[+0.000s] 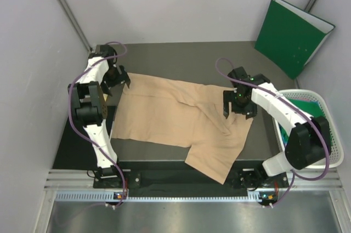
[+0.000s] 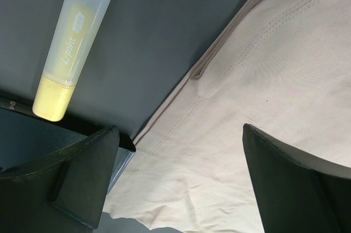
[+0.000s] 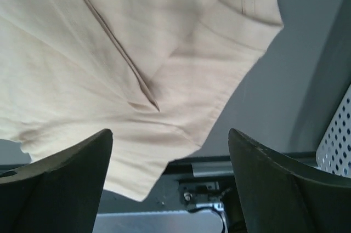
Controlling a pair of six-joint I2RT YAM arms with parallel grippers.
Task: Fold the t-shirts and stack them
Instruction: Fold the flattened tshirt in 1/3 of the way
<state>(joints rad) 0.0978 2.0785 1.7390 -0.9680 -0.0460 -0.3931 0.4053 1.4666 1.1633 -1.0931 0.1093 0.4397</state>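
A large pale peach-beige t-shirt [image 1: 175,120] lies spread and rumpled on the dark mat, one corner hanging over the near edge. My left gripper [image 1: 116,82] is open and empty above its far left corner, the cloth showing between the jaws in the left wrist view [image 2: 219,151]. My right gripper [image 1: 237,107] is open and empty above the shirt's right side; the right wrist view shows the cloth [image 3: 109,68] below it. Dark green and blue cloth [image 1: 310,109] lies in the basket on the right.
A white perforated basket [image 1: 334,134] stands at the right edge. A stiff dark green folder [image 1: 290,35] leans against the back right wall. A yellow highlighter pen [image 2: 68,46] lies on the mat by the left gripper. Grey walls close in on both sides.
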